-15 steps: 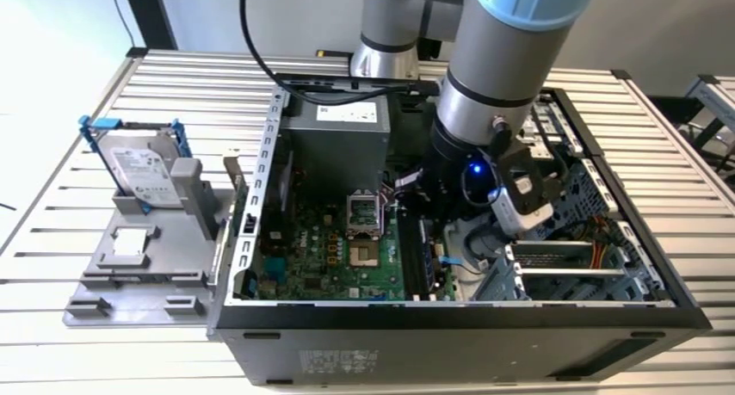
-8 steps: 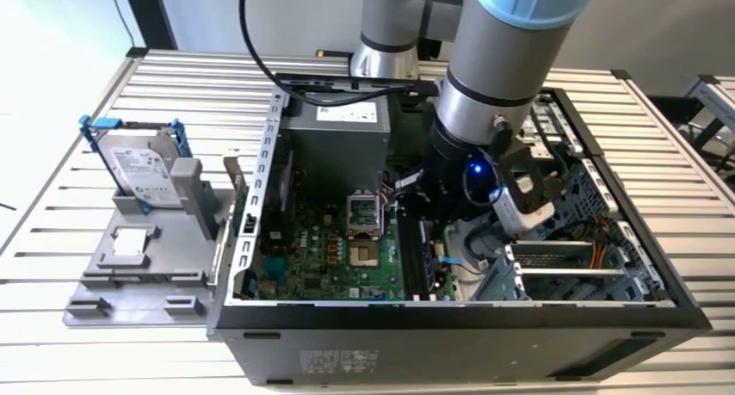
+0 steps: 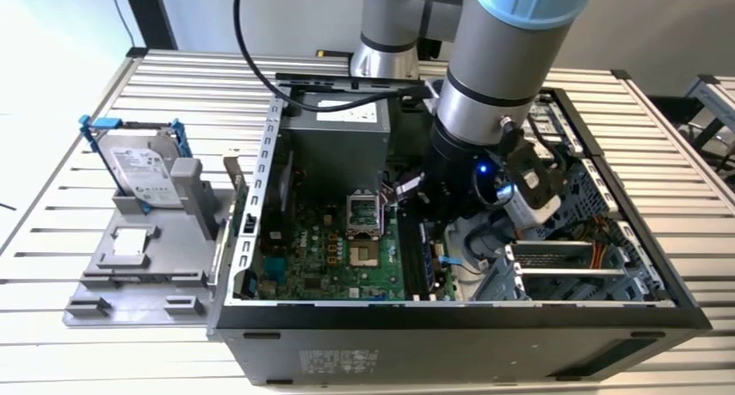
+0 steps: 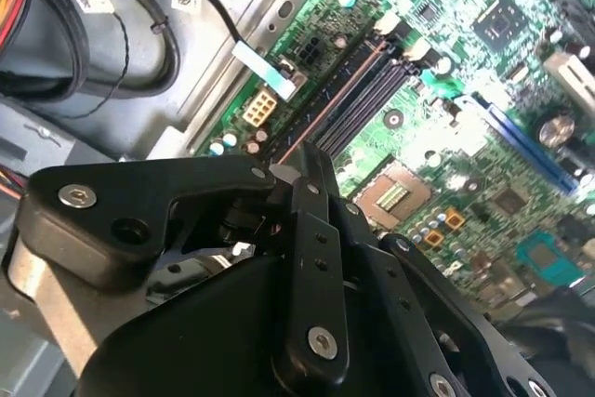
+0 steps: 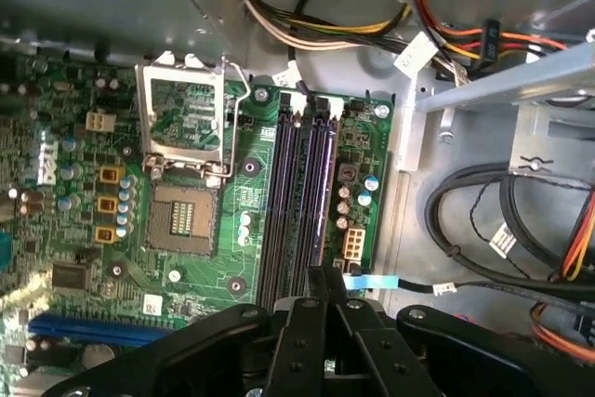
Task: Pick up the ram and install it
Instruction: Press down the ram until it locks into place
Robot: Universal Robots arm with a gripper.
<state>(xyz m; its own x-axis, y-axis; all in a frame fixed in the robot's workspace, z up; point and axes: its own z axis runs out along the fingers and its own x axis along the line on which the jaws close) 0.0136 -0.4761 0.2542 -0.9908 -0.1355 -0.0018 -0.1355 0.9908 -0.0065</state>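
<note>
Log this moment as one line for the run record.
tool over memory slots | inside computer case | hard drive on outside stand | CPU socket empty

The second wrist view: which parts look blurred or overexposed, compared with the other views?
In the second wrist view the gripper is dark and soft, the motherboard bright and washed out. The first wrist view shows the memory slots evenly lit. In the exterior view the hard drive has light glare.
</note>
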